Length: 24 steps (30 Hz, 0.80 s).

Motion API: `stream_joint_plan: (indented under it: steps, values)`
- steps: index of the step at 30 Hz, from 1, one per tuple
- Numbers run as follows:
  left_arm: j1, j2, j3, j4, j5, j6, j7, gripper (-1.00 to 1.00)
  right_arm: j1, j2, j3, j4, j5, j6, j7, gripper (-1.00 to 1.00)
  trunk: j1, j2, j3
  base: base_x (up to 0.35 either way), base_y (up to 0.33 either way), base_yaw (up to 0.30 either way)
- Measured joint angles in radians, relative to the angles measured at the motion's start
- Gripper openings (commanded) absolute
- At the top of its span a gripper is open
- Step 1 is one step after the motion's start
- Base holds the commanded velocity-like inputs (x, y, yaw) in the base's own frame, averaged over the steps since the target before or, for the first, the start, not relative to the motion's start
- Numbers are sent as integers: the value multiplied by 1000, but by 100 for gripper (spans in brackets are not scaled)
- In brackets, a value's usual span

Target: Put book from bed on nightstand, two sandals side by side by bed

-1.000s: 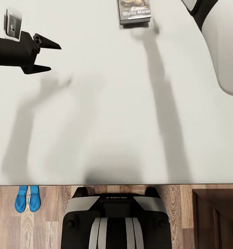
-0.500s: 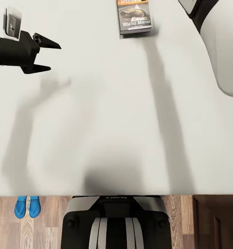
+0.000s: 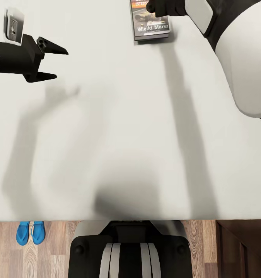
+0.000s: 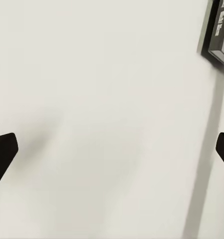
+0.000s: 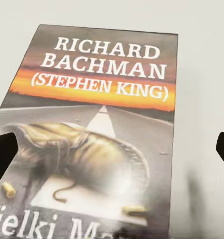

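On pale grey-white mattress of bed [image 3: 118,127]: small dark paperback book with white "Richard Bachman" lettering and orange band [image 3: 150,23], flat, near far edge of head view. Right black gripper [image 3: 163,7] directly above book's upper part, fingers spread, tips flanking cover in right wrist view [image 5: 99,129]. Left black gripper [image 3: 55,61] well apart from book, over bare mattress, fingers spread, empty. Two bright blue flip-flop sandals [image 3: 30,233] side by side on wood-plank floor [image 3: 49,251], just beside bed edge. Dark brown wooden nightstand [image 3: 244,247] at right of robot base.
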Motion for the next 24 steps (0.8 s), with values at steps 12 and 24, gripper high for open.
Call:
stream_joint_plan:
  steps: [12,24]
  values:
    - [1,1,0,0,0,0,0,100,22,0,0,-3,2,-15,-2,100,0,0,0,84,0,0]
    - [1,1,0,0,0,0,0,100,24,0,0,2,0,-14,-13,100,0,0,0,9,0,0]
